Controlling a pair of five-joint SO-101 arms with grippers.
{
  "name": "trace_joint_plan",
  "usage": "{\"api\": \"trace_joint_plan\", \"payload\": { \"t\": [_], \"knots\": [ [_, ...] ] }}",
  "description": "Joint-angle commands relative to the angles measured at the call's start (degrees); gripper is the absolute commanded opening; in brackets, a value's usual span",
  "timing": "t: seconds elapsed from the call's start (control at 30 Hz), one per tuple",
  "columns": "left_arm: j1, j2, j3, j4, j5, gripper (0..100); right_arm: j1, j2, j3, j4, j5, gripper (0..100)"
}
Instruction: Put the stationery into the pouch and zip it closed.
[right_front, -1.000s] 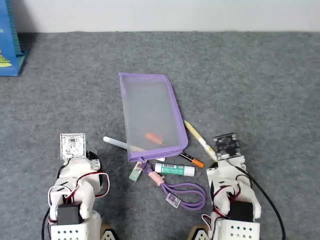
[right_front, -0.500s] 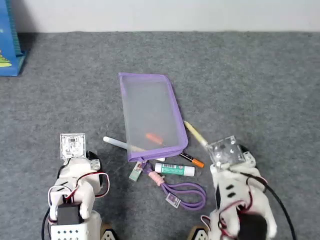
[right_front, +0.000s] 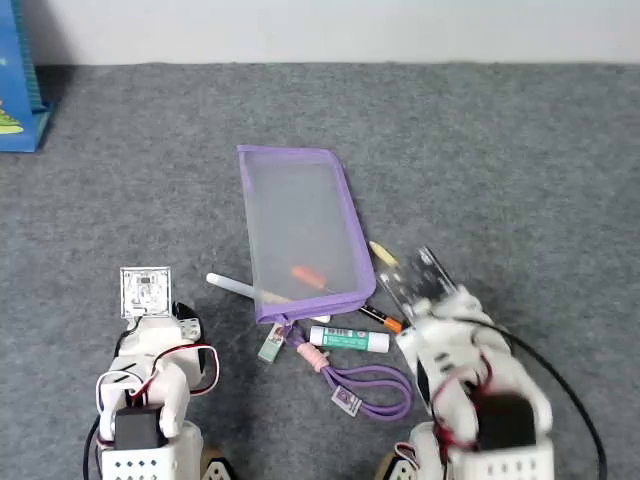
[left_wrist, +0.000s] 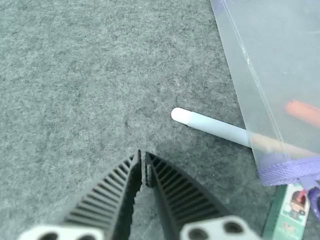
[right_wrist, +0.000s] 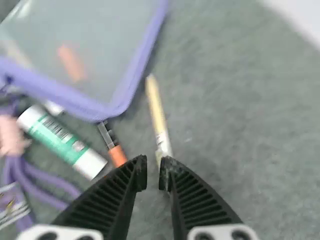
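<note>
The translucent purple-edged pouch (right_front: 300, 230) lies flat on the grey carpet with the orange end of a marker showing through from under it. A white pen (right_front: 232, 287) pokes out from under its left side. A green-and-white glue stick (right_front: 348, 339), the orange-tipped marker (right_front: 385, 321) and a yellow pencil (right_front: 382, 252) lie by its near right corner. My left gripper (left_wrist: 142, 162) is shut on nothing, just short of the white pen (left_wrist: 215, 127). My right gripper (right_wrist: 152, 165) is open a crack above the near end of the pencil (right_wrist: 157, 115), beside the marker (right_wrist: 112, 147).
A purple lanyard (right_front: 375, 390) with tags runs from the pouch's zipper end toward the right arm's base (right_front: 480, 420). A blue box (right_front: 18, 80) stands at the far left edge. A white wall borders the back of the carpet.
The right arm has swung forward and to the left, bringing its gripper over the pencil and marker. The left arm and all the stationery have stayed put.
</note>
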Motion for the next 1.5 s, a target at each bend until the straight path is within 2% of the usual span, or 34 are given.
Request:
{"api": "trace_joint_plan", "payload": {
  "t": [0.0, 0.27, 0.43, 0.6, 0.9, 1.03, 1.2, 1.47],
  "knots": [
    [-0.18, -0.44, -0.48, -0.53, -0.18, 1, -4.44, 15.43, -6.15, -1.10, -1.76, 6.4],
    [-0.18, -0.44, -0.48, -0.53, -0.18, 1, -18.68, 30.55, -9.58, -3.74, -18.73, 6.9],
    [-0.26, -0.44, -0.48, -0.53, -0.18, 1, -25.63, 34.59, -7.65, -12.09, -22.51, 6.9],
    [-0.26, -0.44, -0.48, -0.53, -0.18, 1, -29.76, 39.25, -7.56, -13.58, -28.13, 6.9],
    [-0.26, -0.44, -0.48, -0.53, -0.18, 1, -36.00, 50.33, -7.65, -20.00, -28.92, 6.9],
    [-0.26, -0.44, -0.48, -0.53, -0.18, 1, -36.53, 55.43, -7.65, -22.64, -28.92, 7.3],
    [-0.26, -0.44, -0.48, -0.53, -0.18, 1, -36.53, 57.54, -7.65, -22.99, -28.92, 18.0],
    [-0.26, -0.44, -0.48, -0.53, -0.18, 1, -36.26, 58.15, -7.38, -24.57, -28.66, 14.0]
  ]
}}
